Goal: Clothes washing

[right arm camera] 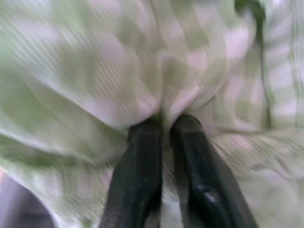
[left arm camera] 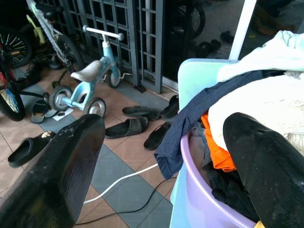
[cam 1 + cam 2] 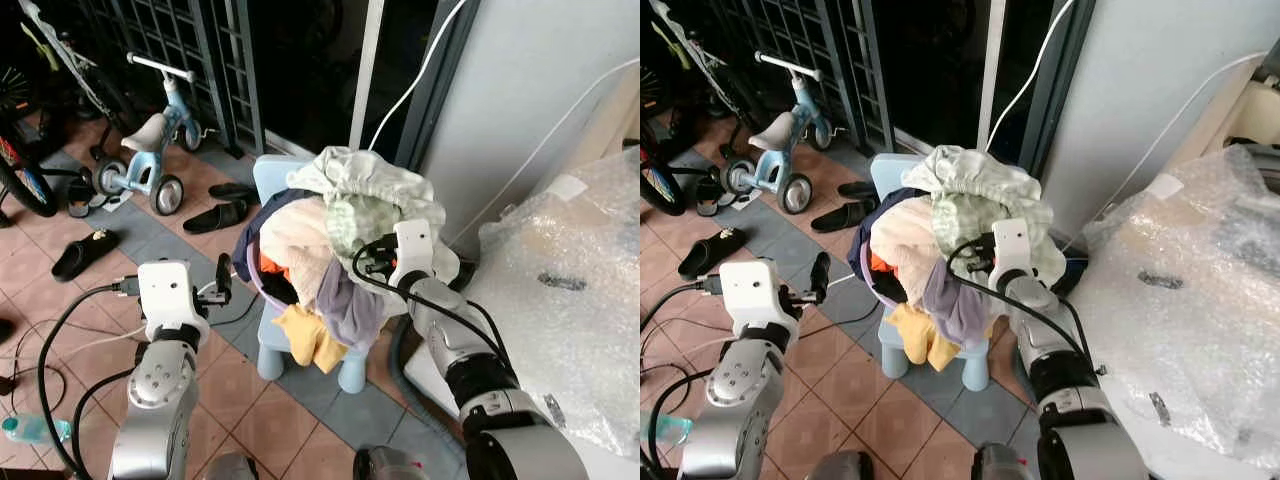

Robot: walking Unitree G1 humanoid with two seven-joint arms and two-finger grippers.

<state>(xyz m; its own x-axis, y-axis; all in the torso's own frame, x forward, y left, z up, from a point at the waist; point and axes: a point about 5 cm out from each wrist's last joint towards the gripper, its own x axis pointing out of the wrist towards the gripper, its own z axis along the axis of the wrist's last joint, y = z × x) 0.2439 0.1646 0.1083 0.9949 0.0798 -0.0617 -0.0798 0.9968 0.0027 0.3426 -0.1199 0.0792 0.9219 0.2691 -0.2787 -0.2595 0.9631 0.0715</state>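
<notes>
A heap of clothes [image 3: 320, 255] fills a purple basin [image 2: 199, 202] that stands on a light blue plastic chair [image 3: 275, 345]. A green and white checked cloth [image 3: 362, 210] lies on top of the heap. My right gripper [image 1: 166, 122] is pressed into the right side of the heap, its two black fingers shut on a fold of that checked cloth. My left gripper [image 2: 164, 124] hangs open to the left of the chair, at about the height of the basin's rim, and holds nothing. A dark blue garment [image 2: 190, 128] droops over the basin's left edge.
A blue tricycle [image 3: 150, 150], black slippers [image 3: 215, 215] and a sandal [image 3: 85, 252] lie on the tiled floor to the left. Behind them are a metal gate [image 3: 190, 40] and a bicycle wheel [image 3: 25, 180]. A bubble-wrapped appliance [image 3: 570, 300] stands close on the right. Cables cross the floor.
</notes>
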